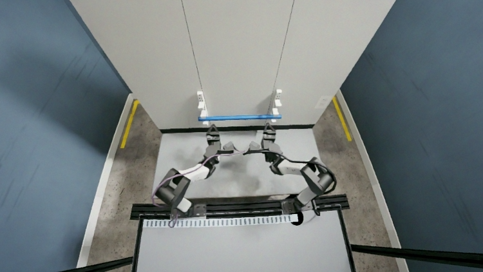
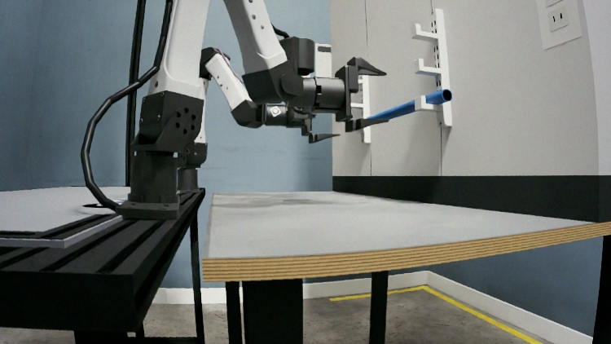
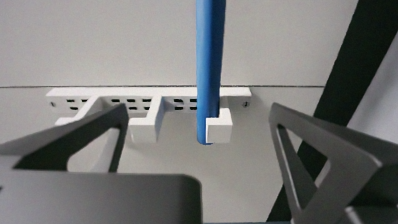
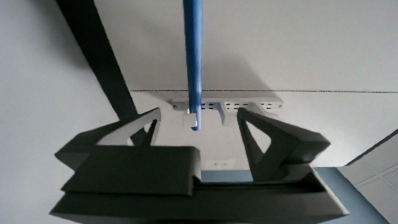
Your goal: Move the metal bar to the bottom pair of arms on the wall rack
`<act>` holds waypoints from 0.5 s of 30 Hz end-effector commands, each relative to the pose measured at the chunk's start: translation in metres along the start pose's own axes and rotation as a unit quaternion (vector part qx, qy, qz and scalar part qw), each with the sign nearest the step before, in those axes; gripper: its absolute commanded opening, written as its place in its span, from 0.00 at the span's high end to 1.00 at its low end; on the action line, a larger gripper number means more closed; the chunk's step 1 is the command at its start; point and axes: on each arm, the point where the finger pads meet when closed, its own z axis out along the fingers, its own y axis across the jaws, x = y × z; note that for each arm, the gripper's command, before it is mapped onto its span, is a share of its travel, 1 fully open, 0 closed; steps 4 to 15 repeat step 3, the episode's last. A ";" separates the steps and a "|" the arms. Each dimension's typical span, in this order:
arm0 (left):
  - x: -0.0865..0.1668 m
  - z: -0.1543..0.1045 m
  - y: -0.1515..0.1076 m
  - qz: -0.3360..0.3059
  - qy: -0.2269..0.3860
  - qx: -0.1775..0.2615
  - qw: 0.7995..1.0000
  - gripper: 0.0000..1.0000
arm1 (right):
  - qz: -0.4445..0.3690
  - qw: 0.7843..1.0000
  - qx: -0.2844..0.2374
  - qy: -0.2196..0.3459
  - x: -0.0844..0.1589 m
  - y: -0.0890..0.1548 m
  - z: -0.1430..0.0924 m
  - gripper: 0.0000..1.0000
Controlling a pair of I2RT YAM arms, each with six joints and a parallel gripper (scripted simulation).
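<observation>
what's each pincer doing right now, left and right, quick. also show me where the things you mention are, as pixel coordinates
Left pincer (image 1: 212,126) (image 3: 197,117): open, holding nothing, short of the blue bar (image 1: 239,117) (image 2: 397,109) (image 3: 209,60) (image 4: 193,50).
Right pincer (image 1: 268,125) (image 2: 386,98) (image 4: 199,112): open, holding nothing, also short of the bar.

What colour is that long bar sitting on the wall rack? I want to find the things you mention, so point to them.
The bar (image 1: 239,117) (image 2: 395,110) (image 3: 209,60) (image 4: 194,55) is plain blue; it shows best in the left wrist view.

A: What's the metal bar doing?
B: Blue, round, hollow-ended, lying approx. horiz. across the wall rack, on both btm arms!
A: And the rack?
B: White, two uprights, three arms visible on the nearer one in ext. view!
</observation>
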 end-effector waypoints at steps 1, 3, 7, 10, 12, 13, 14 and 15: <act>0.001 -0.007 0.001 -0.006 0.000 -0.005 1.000 0.00 | 0.006 1.000 0.011 -0.001 0.000 -0.008 -0.006 0.00; 0.001 -0.007 0.001 -0.006 0.000 -0.005 1.000 0.00 | 0.006 1.000 0.011 -0.001 0.000 -0.008 -0.006 0.00; 0.001 -0.007 0.001 -0.006 0.000 -0.005 1.000 0.00 | 0.006 1.000 0.011 -0.001 0.000 -0.008 -0.006 0.00; 0.001 -0.007 0.001 -0.006 0.000 -0.005 1.000 0.00 | 0.006 1.000 0.011 -0.001 0.000 -0.008 -0.006 0.00; 0.001 -0.007 0.001 -0.006 0.000 -0.005 1.000 0.00 | 0.006 1.000 0.011 -0.001 0.000 -0.008 -0.006 0.00; 0.001 -0.007 0.001 -0.006 0.000 -0.005 1.000 0.00 | 0.006 1.000 0.011 -0.001 0.000 -0.008 -0.006 0.00; 0.001 -0.007 0.001 -0.006 0.000 -0.005 1.000 0.00 | 0.006 1.000 0.011 -0.001 0.000 -0.008 -0.006 0.00; 0.001 -0.007 0.001 -0.006 0.000 -0.005 1.000 0.00 | 0.006 1.000 0.011 -0.001 0.000 -0.008 -0.006 0.00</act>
